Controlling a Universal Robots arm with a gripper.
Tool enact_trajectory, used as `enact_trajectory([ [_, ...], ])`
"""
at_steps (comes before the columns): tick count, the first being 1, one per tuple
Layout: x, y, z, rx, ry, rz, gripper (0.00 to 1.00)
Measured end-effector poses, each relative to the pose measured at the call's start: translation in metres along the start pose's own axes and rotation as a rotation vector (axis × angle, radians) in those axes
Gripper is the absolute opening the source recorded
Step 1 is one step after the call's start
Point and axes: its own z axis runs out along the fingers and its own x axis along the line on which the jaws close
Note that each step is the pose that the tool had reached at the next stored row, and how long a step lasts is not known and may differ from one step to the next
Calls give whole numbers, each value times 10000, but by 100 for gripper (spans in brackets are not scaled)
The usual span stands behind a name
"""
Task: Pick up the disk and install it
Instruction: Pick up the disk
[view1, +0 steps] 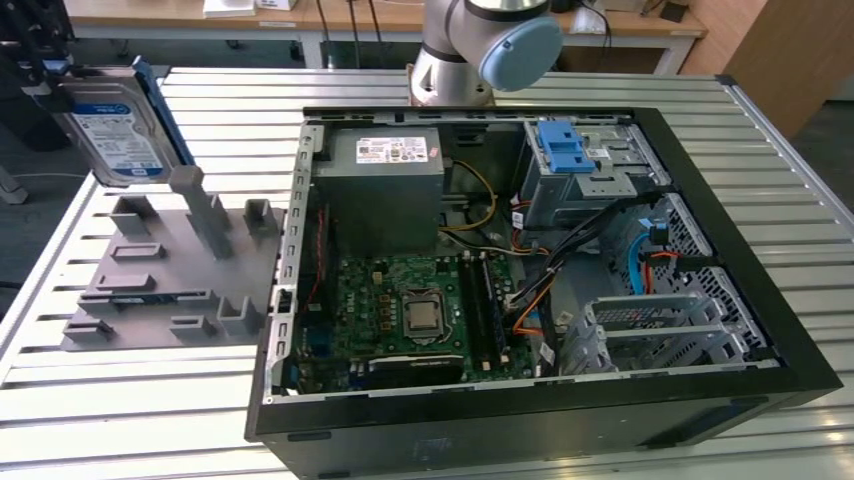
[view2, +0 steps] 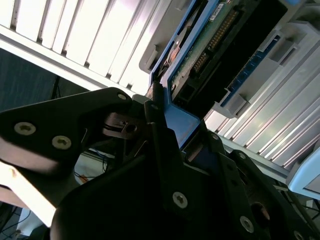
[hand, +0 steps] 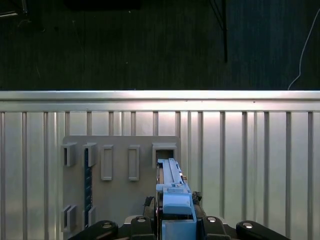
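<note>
The disk (view1: 118, 125), a silver drive with a white-and-blue label in a blue carrier, hangs on edge above the grey slotted fixture (view1: 167, 270) at the exterior view's left. My gripper (view1: 60, 80) is shut on its upper end. In the second wrist view the black fingers (view2: 160, 135) clamp the blue carrier, and the disk's (view2: 220, 40) green circuit-board side shows. The first wrist view looks down the disk's blue edge (hand: 172, 192) onto the fixture (hand: 120, 200), with my gripper (hand: 175, 225) around it.
An open computer case (view1: 747, 385) lies on the slatted metal table (view1: 160, 420), to the right of the fixture in the exterior view. Inside are a grey power-supply box (view1: 380, 190), a motherboard (view1: 414, 315), cables and a drive bay with a blue latch (view1: 567, 150). The arm's base (view1: 481, 50) stands behind the case.
</note>
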Motion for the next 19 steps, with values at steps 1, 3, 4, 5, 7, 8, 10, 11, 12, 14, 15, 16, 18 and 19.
enact_trajectory([
  [1,0,0,-15,2,0,0,36],
  [3,0,-1,-49,2,-1,0,36],
  [4,0,-1,-65,4,-1,0,36],
  [5,0,-1,-80,3,-1,0,36],
  [7,0,-2,-107,7,-2,0,36],
  [8,0,-2,-120,9,-1,0,36],
  [10,0,-2,-146,11,-2,-1,36],
  [11,0,-2,-152,15,-2,0,36],
  [12,0,-2,-152,17,-3,0,36],
  [14,0,-2,-152,18,-2,0,36],
  [15,0,-3,-153,17,-2,0,36],
  [16,0,-2,-153,16,-1,0,36],
  [18,0,-3,-153,17,-1,0,36],
  [19,0,-3,-153,17,-2,0,36],
])
